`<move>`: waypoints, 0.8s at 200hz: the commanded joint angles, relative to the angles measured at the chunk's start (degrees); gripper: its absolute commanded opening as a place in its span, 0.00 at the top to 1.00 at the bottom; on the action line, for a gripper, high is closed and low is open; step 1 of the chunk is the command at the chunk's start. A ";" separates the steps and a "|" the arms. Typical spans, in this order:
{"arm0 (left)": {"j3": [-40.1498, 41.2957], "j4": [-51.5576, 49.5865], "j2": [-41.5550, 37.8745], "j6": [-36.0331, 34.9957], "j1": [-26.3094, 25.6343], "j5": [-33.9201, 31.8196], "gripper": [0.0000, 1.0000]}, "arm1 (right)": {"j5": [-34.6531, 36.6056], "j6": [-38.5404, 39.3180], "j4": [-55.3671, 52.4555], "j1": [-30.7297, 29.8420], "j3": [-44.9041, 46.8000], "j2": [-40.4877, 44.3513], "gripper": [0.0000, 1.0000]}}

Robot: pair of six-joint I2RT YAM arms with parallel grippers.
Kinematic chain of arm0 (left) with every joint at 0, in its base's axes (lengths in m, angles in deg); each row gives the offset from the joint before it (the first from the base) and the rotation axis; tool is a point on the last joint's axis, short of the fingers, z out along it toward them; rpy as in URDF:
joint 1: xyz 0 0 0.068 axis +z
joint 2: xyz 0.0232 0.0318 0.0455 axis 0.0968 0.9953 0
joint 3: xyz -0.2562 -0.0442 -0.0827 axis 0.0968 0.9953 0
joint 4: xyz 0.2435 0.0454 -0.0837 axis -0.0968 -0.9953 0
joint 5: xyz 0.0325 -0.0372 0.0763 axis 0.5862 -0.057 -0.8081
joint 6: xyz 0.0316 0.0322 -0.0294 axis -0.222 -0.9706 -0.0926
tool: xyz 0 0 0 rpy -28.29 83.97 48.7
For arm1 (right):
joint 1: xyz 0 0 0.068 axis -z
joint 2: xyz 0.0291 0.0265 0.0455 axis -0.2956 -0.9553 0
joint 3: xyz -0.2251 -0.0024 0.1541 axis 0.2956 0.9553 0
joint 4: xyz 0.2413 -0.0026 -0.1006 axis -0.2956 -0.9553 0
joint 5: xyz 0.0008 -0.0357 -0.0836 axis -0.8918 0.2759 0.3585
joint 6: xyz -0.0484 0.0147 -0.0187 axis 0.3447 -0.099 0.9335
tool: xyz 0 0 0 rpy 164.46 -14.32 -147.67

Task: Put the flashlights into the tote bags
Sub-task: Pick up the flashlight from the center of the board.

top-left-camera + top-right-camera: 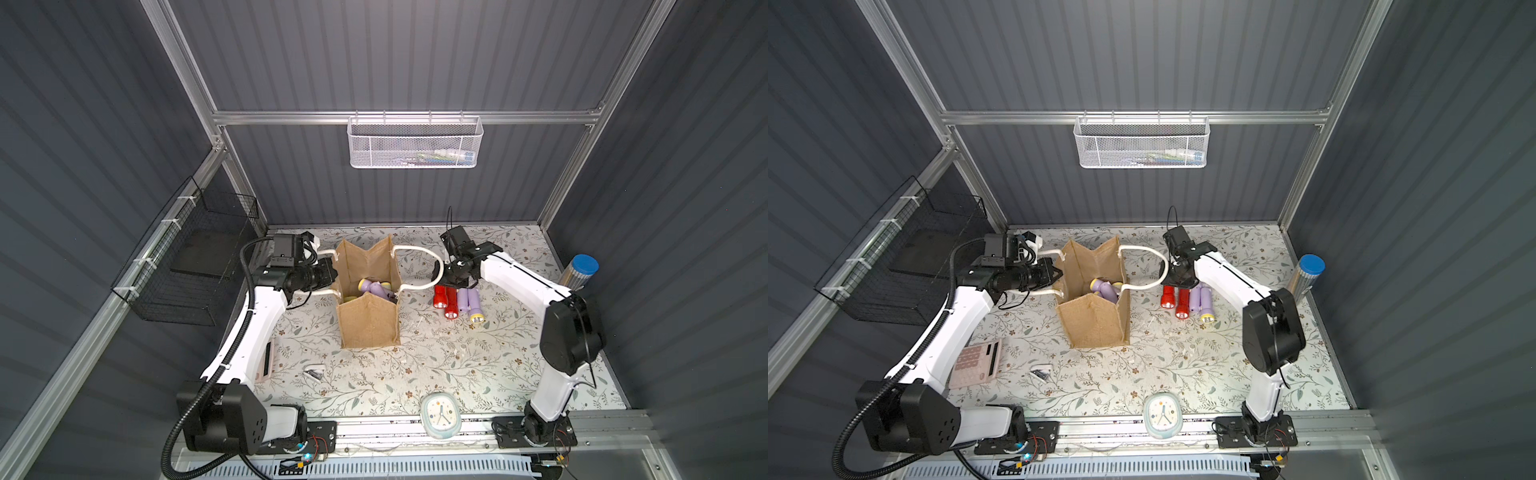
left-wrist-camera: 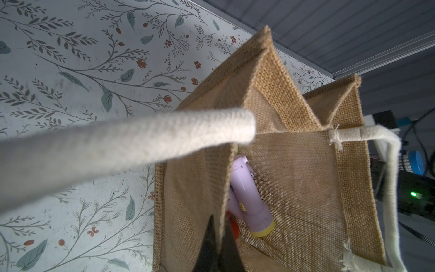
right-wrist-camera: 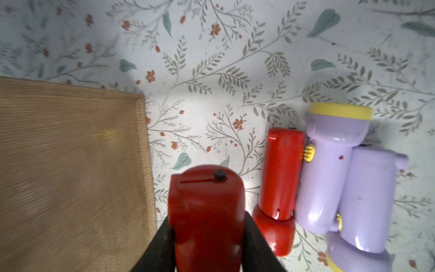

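The tan burlap tote bag point(image 1: 368, 320) point(image 1: 1096, 324) stands open mid-table, its white rope handles splayed sideways. My left gripper point(image 1: 332, 272) point(image 2: 217, 227) is shut on the bag's left wall point(image 2: 195, 188), pinching the burlap edge. Lavender flashlights point(image 1: 370, 289) point(image 2: 247, 200) lie inside. My right gripper point(image 1: 451, 286) point(image 3: 207, 245) is shut on a red flashlight point(image 3: 206, 207) point(image 1: 439, 298), low over the table right of the bag. Beside it lie a second red flashlight point(image 3: 281, 174) point(image 1: 451, 308) and two lavender flashlights point(image 3: 329, 169) point(image 3: 367, 200) with yellow heads.
A silver cylinder with a blue cap point(image 1: 579, 272) stands at the right edge. A clock point(image 1: 439, 415) sits at the front, a pink calculator point(image 1: 978, 361) under the left arm. A white mesh basket point(image 1: 415, 141) hangs on the back wall, a black wire basket point(image 1: 187, 266) on the left.
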 commanded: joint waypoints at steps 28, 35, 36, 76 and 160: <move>-1.77 -0.53 -2.39 0.24 0.06 0.28 1.00 | 8.00 -4.06 -4.05 3.32 1.99 8.21 0.85; -1.88 -0.41 -2.48 0.40 0.06 0.38 1.00 | 10.69 -4.06 -5.03 3.52 1.23 8.90 0.85; -1.88 -0.39 -2.48 0.40 0.06 0.39 1.00 | 11.07 -4.06 -5.11 3.57 1.12 8.94 0.85; -2.23 -0.38 -2.88 0.58 0.06 1.20 1.00 | 15.99 -2.44 -7.54 3.52 -5.33 11.39 0.85; -1.68 1.46 -2.02 1.28 -1.03 3.58 1.00 | 0.53 -5.39 4.53 -5.35 -16.88 11.44 0.83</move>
